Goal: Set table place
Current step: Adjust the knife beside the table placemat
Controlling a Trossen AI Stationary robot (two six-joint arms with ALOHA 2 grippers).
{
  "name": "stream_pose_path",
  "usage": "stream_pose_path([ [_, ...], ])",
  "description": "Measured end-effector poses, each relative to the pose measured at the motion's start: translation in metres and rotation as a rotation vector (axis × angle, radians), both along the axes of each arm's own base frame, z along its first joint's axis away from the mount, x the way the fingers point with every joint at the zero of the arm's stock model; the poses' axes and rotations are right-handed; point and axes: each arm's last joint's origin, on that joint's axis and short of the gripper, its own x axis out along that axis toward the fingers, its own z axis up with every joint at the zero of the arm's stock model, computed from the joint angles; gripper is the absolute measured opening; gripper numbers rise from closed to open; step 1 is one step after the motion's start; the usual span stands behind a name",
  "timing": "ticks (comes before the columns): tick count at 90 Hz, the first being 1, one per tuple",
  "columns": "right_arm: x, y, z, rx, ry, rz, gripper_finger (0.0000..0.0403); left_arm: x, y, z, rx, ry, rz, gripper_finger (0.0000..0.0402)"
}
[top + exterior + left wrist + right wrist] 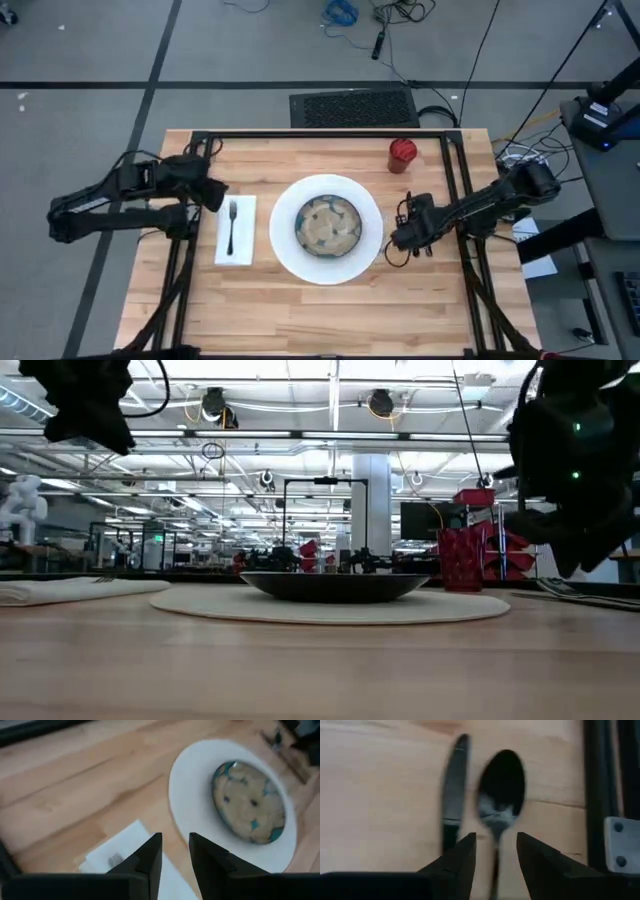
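The tabletop is seen as pale wooden planks with visible grain and a matt, smooth finish, crossed by black metal rails. A matt white placemat is shown at its centre, carrying a glazed, speckled bowl. At nine o'clock from the placemat, a soft white cloth napkin is laid under a dark metal fork. The metal spoon and knife are seen polished and reflective. The red cup looks like ribbed plastic.

One placemat, one bowl, one napkin, one fork, one cup, one knife, one spoon.
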Motion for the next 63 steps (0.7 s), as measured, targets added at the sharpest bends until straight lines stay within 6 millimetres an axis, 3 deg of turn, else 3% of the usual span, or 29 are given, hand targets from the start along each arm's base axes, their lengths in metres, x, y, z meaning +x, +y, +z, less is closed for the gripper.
stream_pose_path([
  [29,-0.004,-0.008,-0.005,-0.021,0.007,-0.054,0.0098,0.002,0.001,0.002,0.023,-0.021,0.015,0.0083],
  [63,0.010,-0.002,-0.017,-0.005,-0.177,0.035,0.0074,0.002,0.001,0.001,0.022,-0.018,0.015,0.0083],
])
